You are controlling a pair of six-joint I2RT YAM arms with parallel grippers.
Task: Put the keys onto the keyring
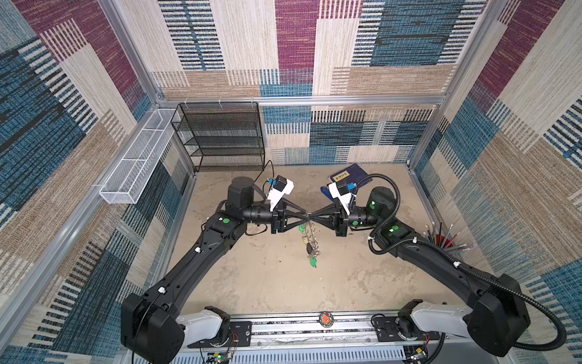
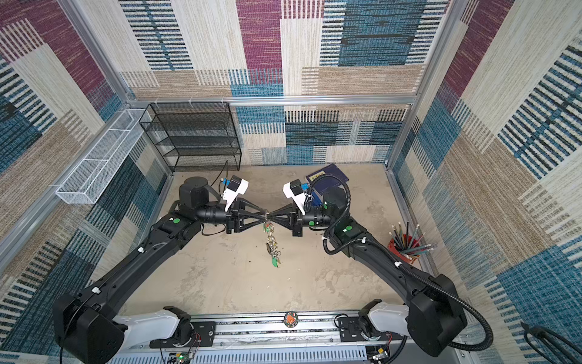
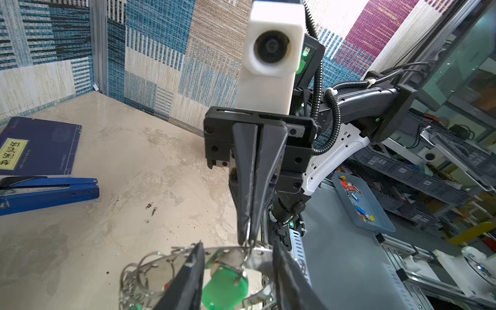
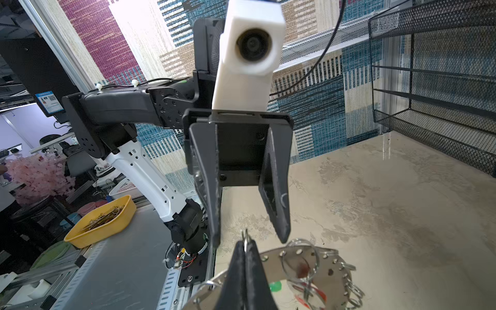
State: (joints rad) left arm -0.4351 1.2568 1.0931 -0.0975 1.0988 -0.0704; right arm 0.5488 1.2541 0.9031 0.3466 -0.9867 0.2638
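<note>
Both arms reach in over the table (image 1: 252,283), tips meeting nose to nose at mid-table.

My right gripper (image 3: 248,234): fingers pressed together, clamped on one small split ring (image 4: 245,237) at the rim of the keyring (image 1: 310,242). The grey disc hangs down from that pinch; in both top views it shows edge-on as a dangling bunch.

My left gripper (image 4: 249,239): fingers (image 4: 212,188) apart, nothing clamped between the pads. Their tips stand either side of my right gripper's tip and the pinched ring. In the left wrist view the disc rim and a green tag (image 3: 225,287) lie between my two left fingers; I cannot tell whether either finger touches them.

Keys: a black tag (image 1: 309,249) hangs low in the bunch, and another green one (image 1: 312,262) marks its lowest end. Blades are too small to tell from the rings, so I cannot say which ring carries which key.

Surroundings: blue stapler (image 3: 48,193) and dark blue book (image 3: 40,145) behind my right arm, pencil cup (image 1: 441,241) by the right wall, black mesh shelf (image 1: 220,135) at the back left.
</note>
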